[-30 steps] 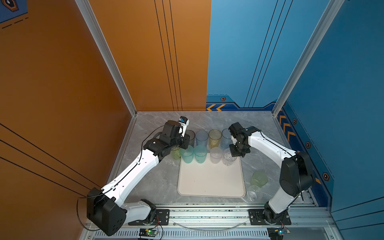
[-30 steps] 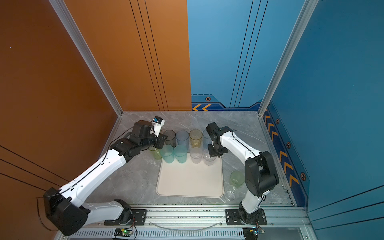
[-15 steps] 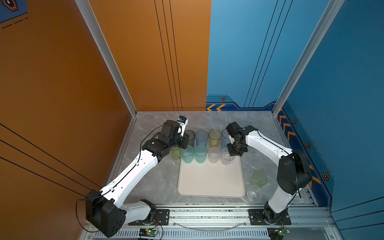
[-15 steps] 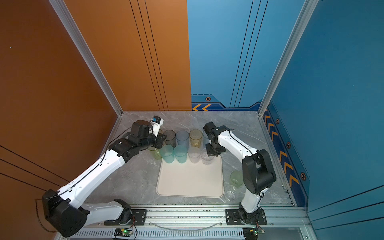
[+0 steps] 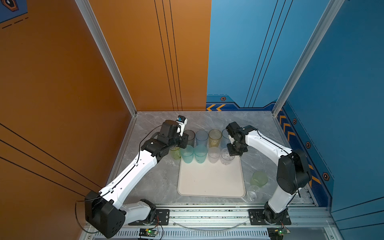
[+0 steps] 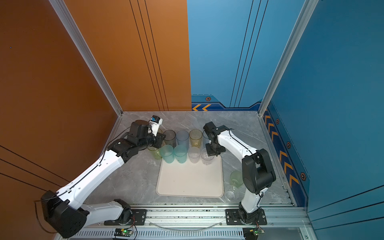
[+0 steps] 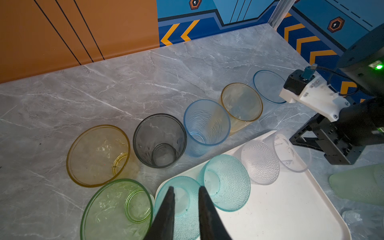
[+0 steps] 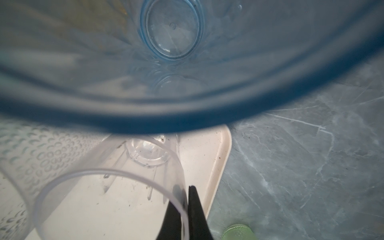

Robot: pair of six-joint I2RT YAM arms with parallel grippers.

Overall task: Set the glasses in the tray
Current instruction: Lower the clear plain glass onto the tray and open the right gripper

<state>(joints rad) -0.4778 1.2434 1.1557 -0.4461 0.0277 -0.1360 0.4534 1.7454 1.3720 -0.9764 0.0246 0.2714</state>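
The cream tray (image 5: 211, 182) lies mid-table. Along its far edge stand two teal glasses (image 5: 187, 153) (image 5: 200, 153), a frosted clear one (image 5: 214, 154) and a clear one (image 5: 227, 156). My right gripper (image 8: 184, 188) is shut on the clear glass's (image 8: 108, 187) rim, one finger inside and one outside, and its base rests in the tray's (image 8: 197, 149) far right corner. My left gripper (image 7: 186, 189) hovers open over the left teal glass (image 7: 178, 207), holding nothing. Behind the tray on the table stand smoke-grey (image 5: 190, 137), blue (image 5: 201, 137) and yellow (image 5: 215, 137) glasses.
A green glass (image 7: 116, 209) and a yellow one (image 7: 97, 155) stand left of the tray under my left arm. Another blue glass (image 7: 268, 86) is behind my right wrist. A pale green glass (image 5: 259, 178) and a clear one (image 5: 253, 193) stand right of the tray, by the right arm's base.
The right arm has shifted a little to the left with the clear glass still in its grip. The left arm has barely moved.
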